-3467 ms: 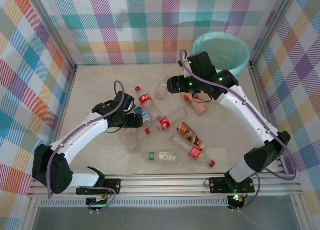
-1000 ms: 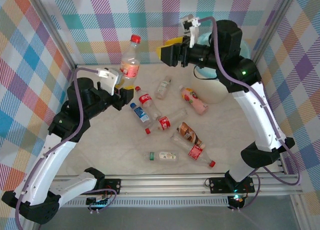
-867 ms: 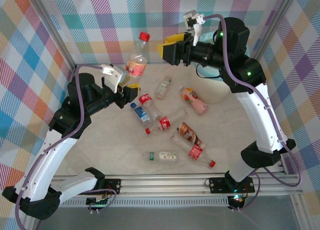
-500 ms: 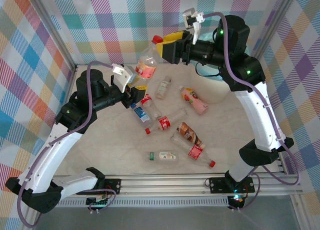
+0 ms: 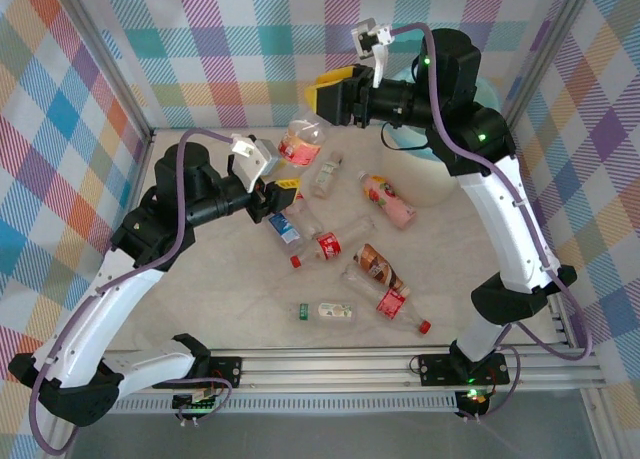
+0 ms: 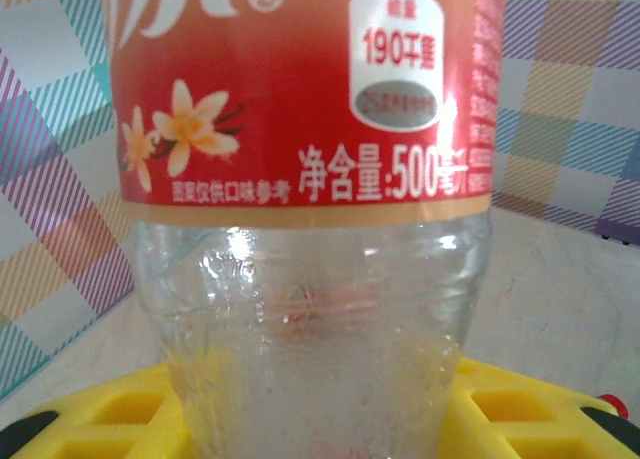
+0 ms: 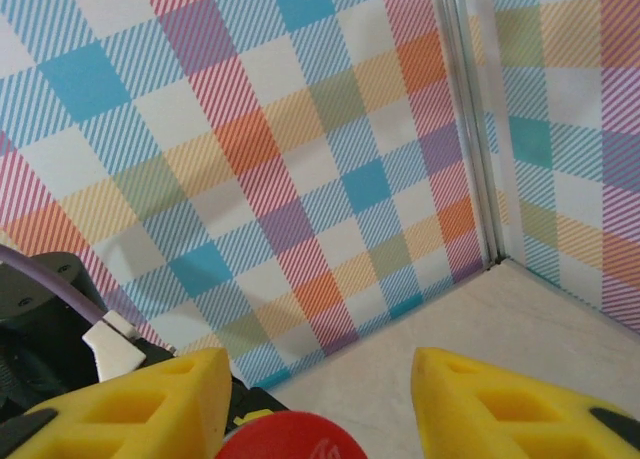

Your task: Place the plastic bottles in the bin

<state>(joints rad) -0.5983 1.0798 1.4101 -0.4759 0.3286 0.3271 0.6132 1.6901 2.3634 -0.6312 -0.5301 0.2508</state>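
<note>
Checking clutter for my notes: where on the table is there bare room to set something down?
Bare table lies right of the pink bottle and brown bottle, up to the right arm, and left of the pale-labelled bottle. The middle is crowded.

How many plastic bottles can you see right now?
9. One red-labelled clear bottle is in the left gripper; eight bottles lie clustered on the table, one partly under that gripper. More may hide inside the mint-lined white bin.
</note>
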